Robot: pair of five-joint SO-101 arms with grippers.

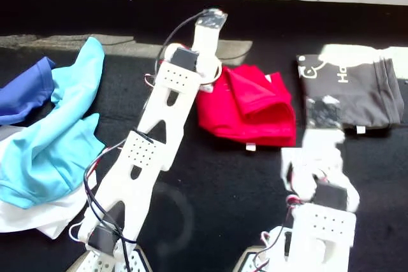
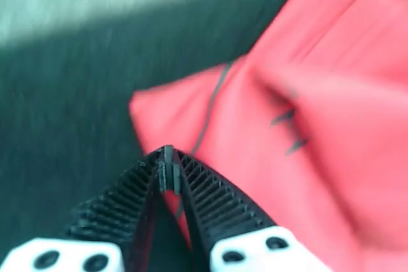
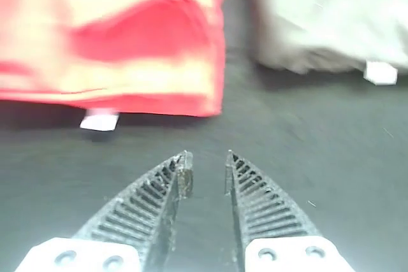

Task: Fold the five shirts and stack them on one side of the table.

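A folded red shirt (image 1: 248,109) lies mid-table, and to its right a folded dark grey shirt (image 1: 350,93) with white print. My left gripper (image 1: 205,84) is at the red shirt's left edge. In the left wrist view its fingertips (image 2: 167,170) meet just above the edge of the red shirt (image 2: 287,125), with no cloth between them. My right gripper (image 1: 310,151) hovers in front of the grey shirt. It is open (image 3: 204,171) over bare table, with the red shirt (image 3: 127,49) and the grey shirt (image 3: 331,30) just ahead.
Unfolded shirts are heaped at the left edge: a light blue one (image 1: 57,138), a dark blue one (image 1: 25,90) and a white one (image 1: 32,214) underneath. A black cloth (image 1: 217,189) covers the table, bare between the arms.
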